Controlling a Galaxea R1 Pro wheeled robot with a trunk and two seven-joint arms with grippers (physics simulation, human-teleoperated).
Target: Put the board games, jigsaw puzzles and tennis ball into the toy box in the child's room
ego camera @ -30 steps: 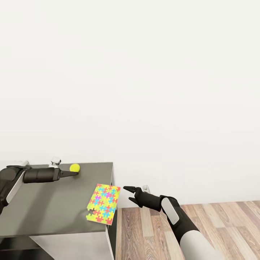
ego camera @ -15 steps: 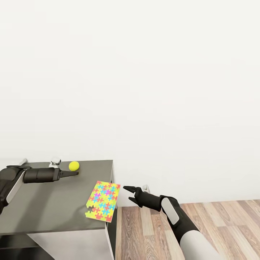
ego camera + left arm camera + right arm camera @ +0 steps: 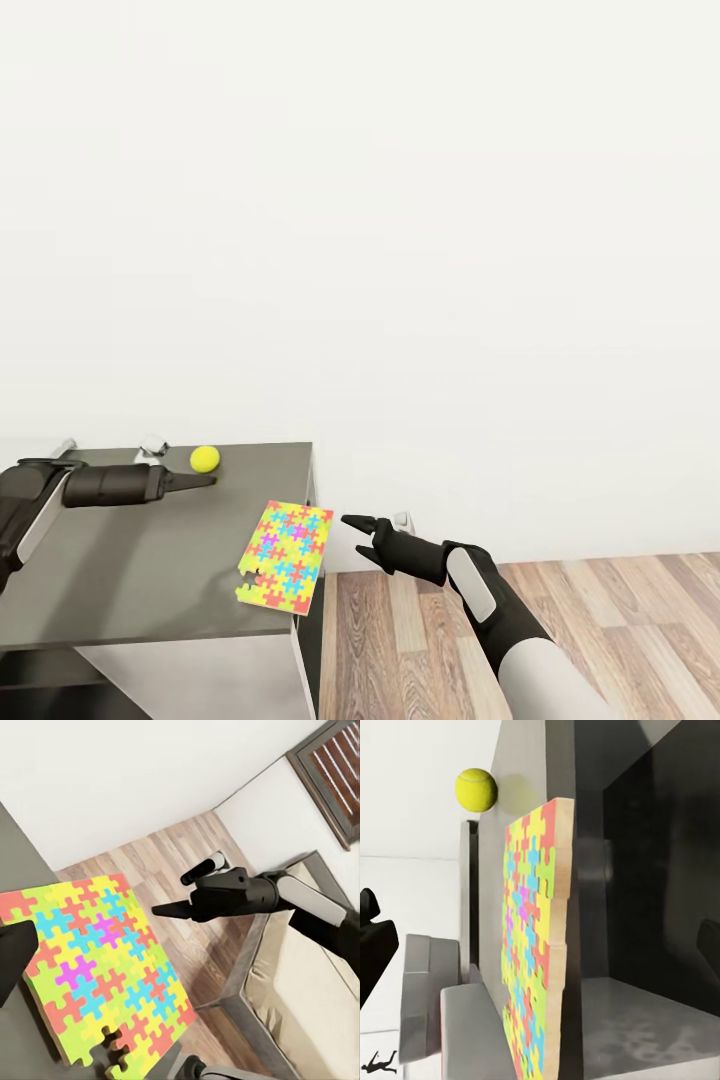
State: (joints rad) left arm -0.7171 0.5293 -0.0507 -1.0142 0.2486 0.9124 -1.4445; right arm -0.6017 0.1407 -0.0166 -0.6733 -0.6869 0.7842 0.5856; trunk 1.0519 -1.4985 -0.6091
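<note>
Our left claw looks open and empty beside the tennis ball; our right claw is open; a jigsaw puzzle on the table awaits boxing.

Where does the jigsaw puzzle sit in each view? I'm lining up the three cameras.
Head view: jigsaw puzzle at the table's right edge, overhanging it.
Left wrist view: covers the lower left, one corner piece missing.
Right wrist view: seen edge-on, mid-frame.
Shared landmark: the tennis ball, also in the right wrist view.
</note>
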